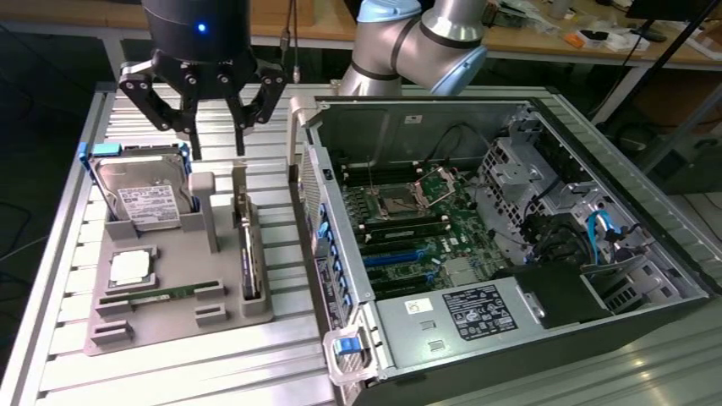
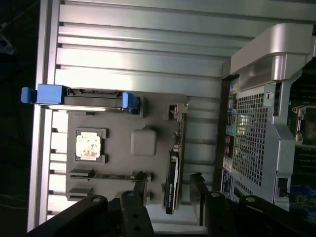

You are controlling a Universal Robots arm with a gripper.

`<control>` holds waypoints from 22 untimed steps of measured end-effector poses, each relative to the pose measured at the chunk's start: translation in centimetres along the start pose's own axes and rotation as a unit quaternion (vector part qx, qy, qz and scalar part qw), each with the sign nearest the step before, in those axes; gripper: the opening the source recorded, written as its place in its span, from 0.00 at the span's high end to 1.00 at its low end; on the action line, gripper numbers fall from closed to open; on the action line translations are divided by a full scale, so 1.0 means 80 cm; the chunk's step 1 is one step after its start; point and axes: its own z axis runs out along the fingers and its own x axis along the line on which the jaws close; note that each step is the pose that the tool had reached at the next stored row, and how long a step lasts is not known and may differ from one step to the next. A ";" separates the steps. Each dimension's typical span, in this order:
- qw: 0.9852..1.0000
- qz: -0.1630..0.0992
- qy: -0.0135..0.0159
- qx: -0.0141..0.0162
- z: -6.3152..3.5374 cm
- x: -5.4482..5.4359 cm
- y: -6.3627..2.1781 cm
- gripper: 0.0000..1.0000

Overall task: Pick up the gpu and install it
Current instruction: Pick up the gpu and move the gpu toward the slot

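The gpu (image 1: pixel 248 254) is a thin dark card with a silvery edge, standing on its long edge in a slot on the grey holder tray (image 1: pixel 169 326), at the side nearest the computer. My gripper (image 1: pixel 215 139) hangs high above the card, open with nothing between its black fingers (image 1: pixel 186 127). In the wrist view the gpu (image 2: pixel 173 182) runs between my gripper's (image 2: pixel 170 202) two fingers (image 2: pixel 200 197), which stay well clear of it.
The open computer case (image 1: pixel 474 237) lies to the exterior view's right of the tray, motherboard and blue card slots (image 1: pixel 395 258) exposed. On the tray stand a silver hard drive (image 1: pixel 141 199) in a blue frame, a processor chip (image 1: pixel 132 266) and a green memory stick (image 1: pixel 158 296).
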 end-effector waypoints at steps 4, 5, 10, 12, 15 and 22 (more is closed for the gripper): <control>1.000 0.002 0.003 0.000 0.010 0.000 -0.003 0.52; 1.000 0.005 0.003 0.000 0.012 0.000 -0.004 0.52; 1.000 0.014 0.002 0.000 0.016 0.000 -0.006 0.52; 1.000 0.016 0.002 0.000 0.017 -0.001 -0.007 0.52; 1.000 0.019 0.002 0.000 0.019 -0.003 -0.008 0.52; 1.000 0.029 0.002 0.001 0.034 -0.008 -0.011 0.52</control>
